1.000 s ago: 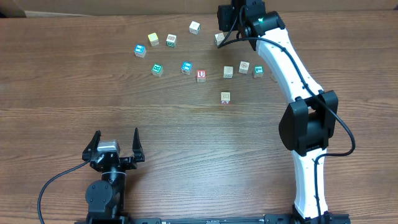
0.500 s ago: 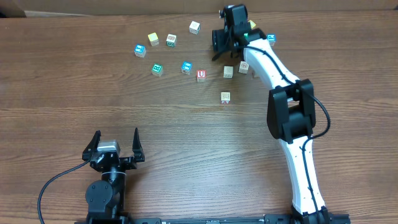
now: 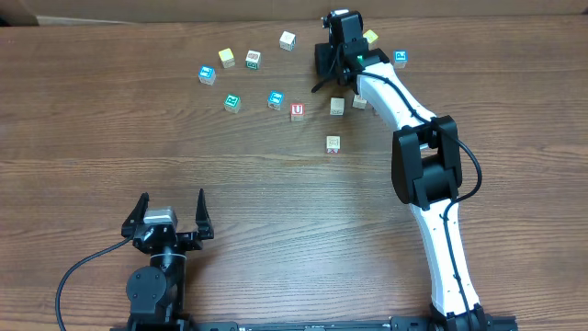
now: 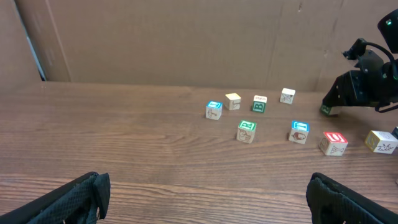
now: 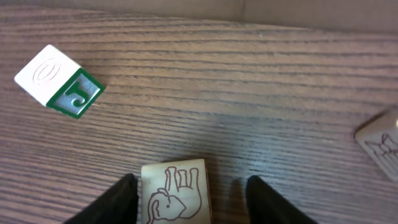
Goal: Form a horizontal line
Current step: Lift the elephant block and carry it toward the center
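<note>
The wood-grain table (image 3: 110, 138) bears small cubes scattered over its far half. Leftmost is a blue-marked cube (image 3: 207, 74), then a yellow cube (image 3: 227, 57), a green-printed cube (image 3: 254, 60) and, farther back, a white cube (image 3: 288, 40). Nearer lie a teal-topped cube (image 3: 232, 102), a blue-topped cube (image 3: 276, 99) and the red "U" cube (image 3: 297, 111). Right of it sit a pale cube (image 3: 337, 107) and a second pale cube (image 3: 359, 99), near but apart. A third pale cube (image 3: 333, 144) lies alone, nearest.
</note>
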You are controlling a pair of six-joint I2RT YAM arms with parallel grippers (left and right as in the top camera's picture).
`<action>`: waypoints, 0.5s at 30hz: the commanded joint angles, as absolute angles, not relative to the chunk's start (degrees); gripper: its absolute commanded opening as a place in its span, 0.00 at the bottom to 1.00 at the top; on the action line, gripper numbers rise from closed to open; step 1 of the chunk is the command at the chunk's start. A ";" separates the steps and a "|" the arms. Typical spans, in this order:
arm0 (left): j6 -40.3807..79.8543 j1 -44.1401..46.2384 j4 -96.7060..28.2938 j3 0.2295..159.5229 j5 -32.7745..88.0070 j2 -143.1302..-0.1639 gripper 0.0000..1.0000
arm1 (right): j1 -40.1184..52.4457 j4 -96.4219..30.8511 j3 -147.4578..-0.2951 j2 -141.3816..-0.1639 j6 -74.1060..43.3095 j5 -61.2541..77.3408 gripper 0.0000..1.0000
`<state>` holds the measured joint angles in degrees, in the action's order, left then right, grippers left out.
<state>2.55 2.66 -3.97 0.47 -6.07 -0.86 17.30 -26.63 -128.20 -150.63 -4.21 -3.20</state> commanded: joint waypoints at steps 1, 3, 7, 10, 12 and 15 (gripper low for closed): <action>1.26 3.14 -4.03 0.34 -6.15 -0.32 0.99 | 17.15 -26.89 -128.29 -150.58 -4.21 -3.31 0.50; 1.26 3.14 -4.03 0.34 -6.15 -0.32 1.00 | 17.30 -27.49 -128.29 -150.58 -4.21 -2.63 0.50; 1.26 3.14 -4.03 0.34 -6.15 -0.32 1.00 | 17.54 -27.92 -128.29 -150.58 -4.19 -0.32 0.51; 1.26 3.14 -4.03 0.34 -6.15 -0.32 1.00 | 17.56 -27.77 -128.29 -150.58 -4.21 -0.34 0.38; 1.26 3.14 -4.03 0.34 -6.15 -0.32 0.99 | 17.50 -27.68 -128.29 -150.58 -4.21 -0.36 0.36; 1.26 3.14 -4.03 0.34 -6.15 -0.32 1.00 | 17.32 -27.70 -128.29 -150.58 -4.21 -0.34 0.30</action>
